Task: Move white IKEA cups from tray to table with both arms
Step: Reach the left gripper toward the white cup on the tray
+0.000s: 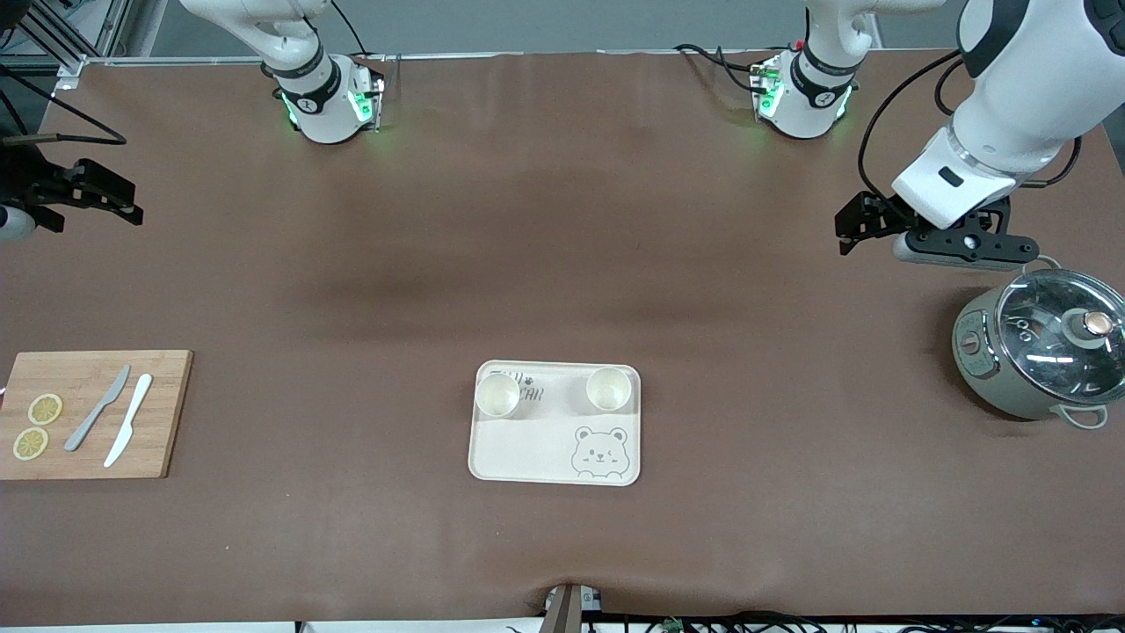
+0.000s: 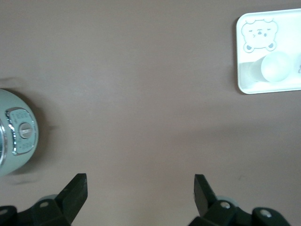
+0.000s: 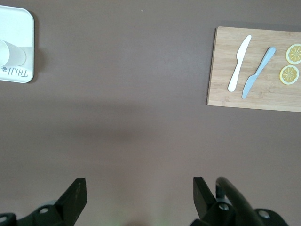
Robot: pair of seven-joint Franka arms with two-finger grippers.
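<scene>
Two white IKEA cups stand upright in the cream bear tray (image 1: 527,453), along its edge farther from the front camera. One cup (image 1: 497,395) is toward the right arm's end, the other (image 1: 609,389) toward the left arm's end. My left gripper (image 1: 845,233) is open and empty over bare table beside the pot. Its wrist view (image 2: 141,186) shows the tray (image 2: 244,82) and one cup (image 2: 275,67) far off. My right gripper (image 1: 132,204) is open and empty high over bare table toward the right arm's end. Its wrist view (image 3: 139,188) shows the tray corner (image 3: 26,75) and a cup (image 3: 11,54).
A grey-green pot with a glass lid (image 1: 1037,352) stands at the left arm's end and also shows in the left wrist view (image 2: 14,136). A wooden cutting board (image 1: 163,440) with two knives (image 1: 98,407) and lemon slices (image 1: 45,409) lies at the right arm's end.
</scene>
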